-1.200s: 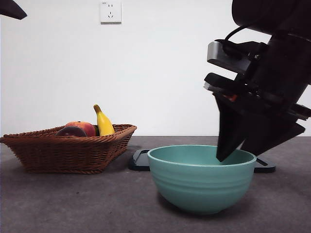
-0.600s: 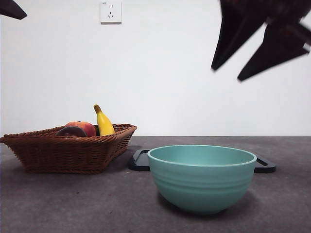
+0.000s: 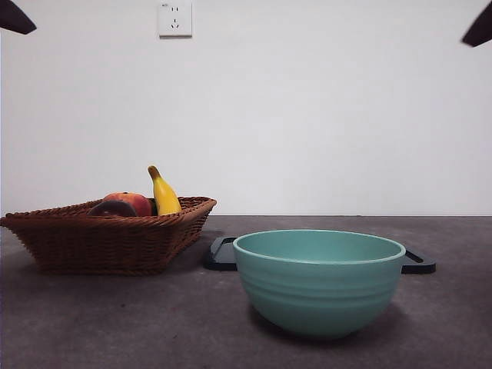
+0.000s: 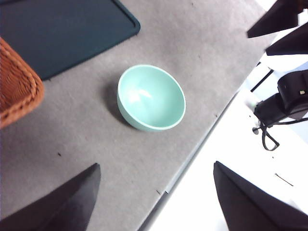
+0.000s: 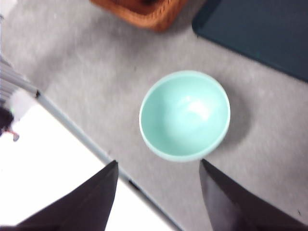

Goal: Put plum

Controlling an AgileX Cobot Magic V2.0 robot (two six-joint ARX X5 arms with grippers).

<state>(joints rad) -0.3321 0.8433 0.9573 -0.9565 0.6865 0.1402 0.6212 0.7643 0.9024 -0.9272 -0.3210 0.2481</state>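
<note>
So, nearest the camera: bowl [image 3: 319, 280] sits on the table [image 3: 77, 323], upright and empty. Both wrist views look straight into it and there's no fruit inside. My read is it's the drop target, parked in open space so an arm can come down from above.

Both arms are parked high; the front view only shows a black tip in each top corner. Left gripper [image 4: 156, 165] has its jaws spread wide with nothing between them. Right gripper [image 5: 159, 162] is the same, wide apart and empty, hanging off to the right of the bowl.

Just behind the bowl is a dark flat tray [image 3: 221, 254], nothing visible on it.

Off to the side of the bowl is the wicker basket [image 3: 108, 242]. The plum [image 3: 110, 209] lies in it, only its dark top showing over the rim. It touches or nearly touches a red-orange peach [image 3: 134, 202], and a banana [image 3: 164, 196] stands up just behind that. The task looks already under way.

The awkward parts are the basket wall and the close neighbours, so finger room around the plum is tight. The path from basket to bowl looks unobstructed.

Far back there's a white wall with a socket [image 3: 174, 18].
</note>
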